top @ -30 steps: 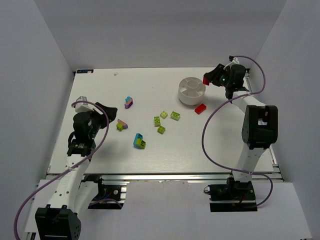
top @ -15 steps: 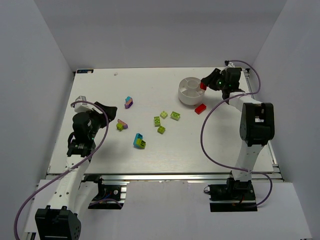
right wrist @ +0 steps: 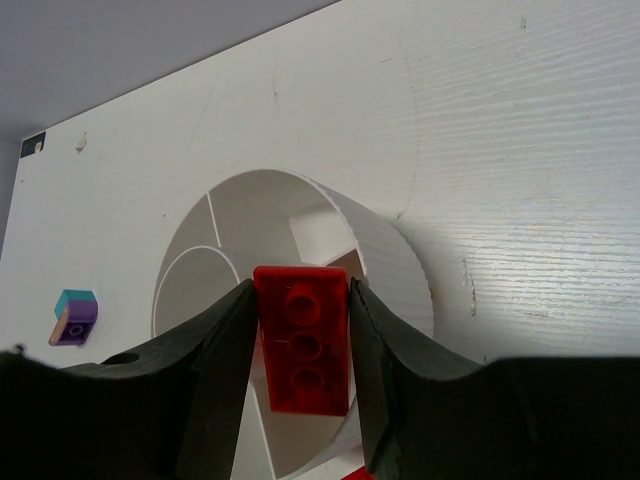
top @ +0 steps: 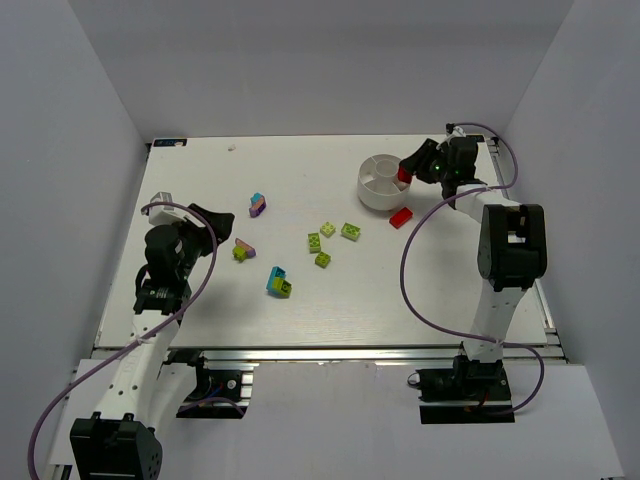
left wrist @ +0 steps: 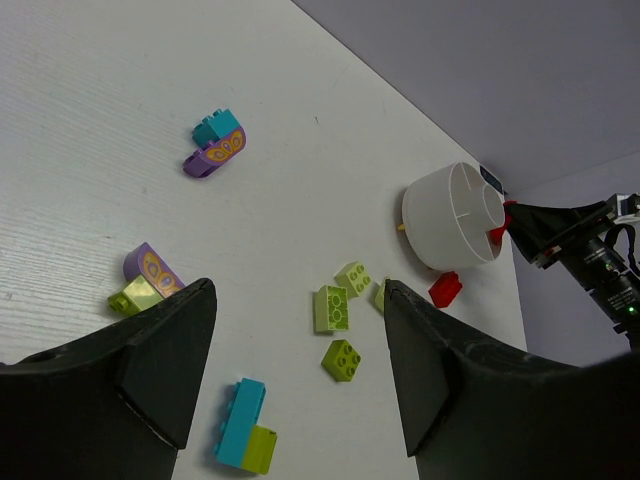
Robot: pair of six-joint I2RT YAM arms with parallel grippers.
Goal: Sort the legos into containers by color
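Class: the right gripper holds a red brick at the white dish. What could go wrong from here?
1. The red brick in the right gripper hangs over the near rim of the dish, not clearly over one wedge; released here, it might hit the rim and fall outside.
2. The fingers are near the dish; going lower could shove it towards the other red brick.

White-and-black jointed arms (top: pixel 512 250), looping purple cables (top: pixel 402 268), matte black pincer fingers (left wrist: pixel 160 350).

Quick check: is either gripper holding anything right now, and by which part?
The right gripper pinches a small red plastic brick by its two long sides, above the round white plastic dish. The left gripper is open and holds nothing.
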